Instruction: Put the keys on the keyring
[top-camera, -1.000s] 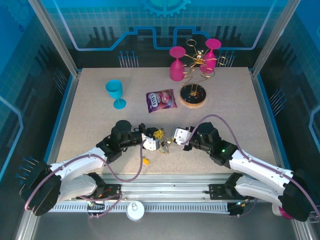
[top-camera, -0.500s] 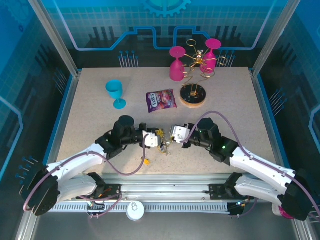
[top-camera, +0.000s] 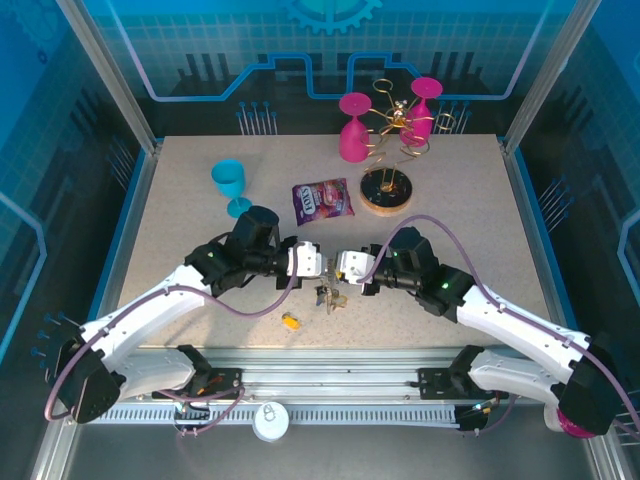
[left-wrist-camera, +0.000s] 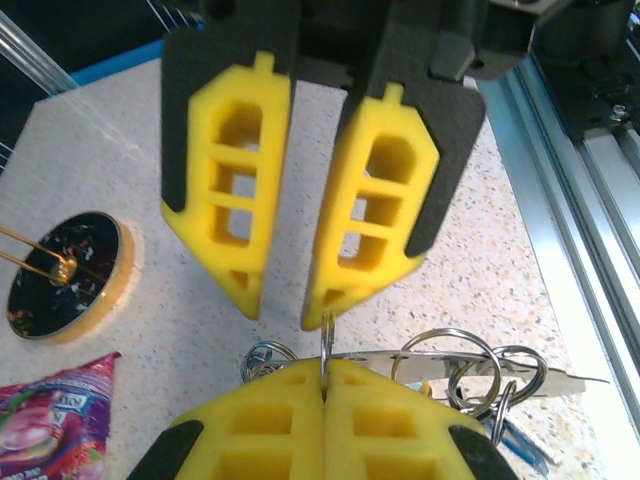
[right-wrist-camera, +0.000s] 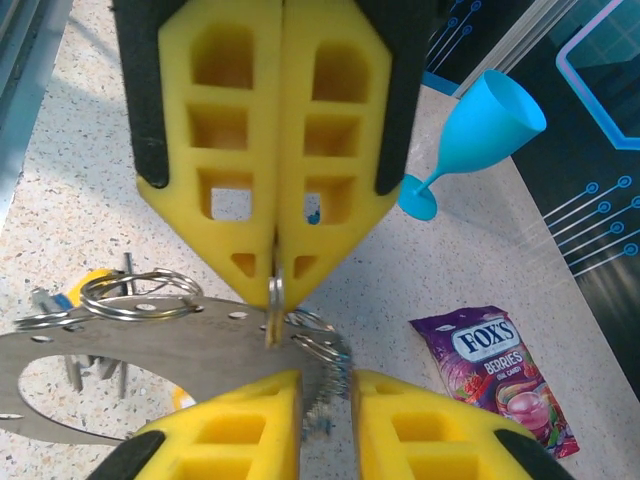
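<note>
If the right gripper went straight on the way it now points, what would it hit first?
Probably the thin metal ring pinched in the left gripper's shut jaws, right ahead of the right gripper. The left gripper itself sits just behind it. Depth is hard to judge.

"FOX'S BERRIES" on purple packet (right-wrist-camera: 500, 375)

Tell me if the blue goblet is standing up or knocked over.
Standing up. The blue goblet rests on its round foot on the table, with its bowl above the foot and its mouth facing up.
</note>
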